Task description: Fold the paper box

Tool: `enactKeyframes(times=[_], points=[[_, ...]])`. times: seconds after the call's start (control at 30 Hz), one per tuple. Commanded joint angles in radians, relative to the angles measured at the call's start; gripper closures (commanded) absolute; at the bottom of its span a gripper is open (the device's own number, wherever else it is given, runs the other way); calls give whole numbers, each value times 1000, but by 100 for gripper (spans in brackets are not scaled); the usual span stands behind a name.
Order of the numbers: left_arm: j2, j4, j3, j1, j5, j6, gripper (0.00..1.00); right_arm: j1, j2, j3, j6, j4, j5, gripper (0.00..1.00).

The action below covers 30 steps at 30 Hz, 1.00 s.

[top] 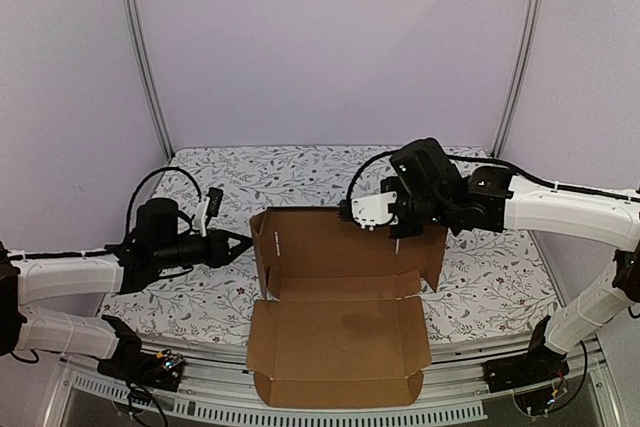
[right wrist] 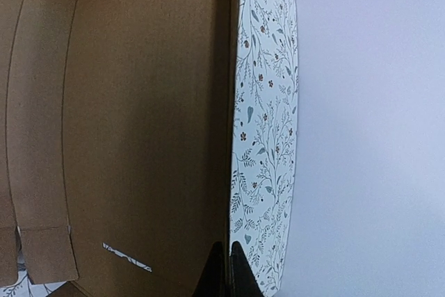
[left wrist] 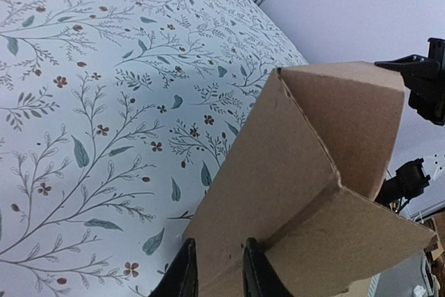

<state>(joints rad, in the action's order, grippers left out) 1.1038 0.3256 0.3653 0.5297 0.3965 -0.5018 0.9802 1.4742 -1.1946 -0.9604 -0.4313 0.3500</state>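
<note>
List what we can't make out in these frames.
Right claw: whether the paper box wall sits between its closed fingers; right wrist view too tight, top view too small.
Left claw: whether it touches the wall; top view too small, left wrist view lacks depth.
Box's back outer face: hidden by its own wall in top view.

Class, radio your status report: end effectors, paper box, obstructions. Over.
Left end effector open beside paper box. Right end effector shut on its back wall. Walls up, lid flat. Nothing obstructing.
</note>
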Motion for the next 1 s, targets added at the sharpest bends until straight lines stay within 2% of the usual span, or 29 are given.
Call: enactKeyframes(times=[0.0, 0.27, 0.6, 0.73, 0.97], points=[[-1, 51, -29, 22, 39, 3, 77, 15, -33, 32, 24, 12, 3, 100], [-10, 70, -46, 54, 46, 24, 76, 92, -52, 114, -11, 98, 117, 100], [-68, 38, -65, 92, 25, 35, 66, 152, -14, 154, -45, 160, 286, 100], [-111, 7, -78, 114, -11, 44, 62, 168, -8, 159, -43, 160, 310, 100], [-129, -24, -73, 140, -82, 81, 61, 189, -8, 161, -25, 155, 313, 100]])
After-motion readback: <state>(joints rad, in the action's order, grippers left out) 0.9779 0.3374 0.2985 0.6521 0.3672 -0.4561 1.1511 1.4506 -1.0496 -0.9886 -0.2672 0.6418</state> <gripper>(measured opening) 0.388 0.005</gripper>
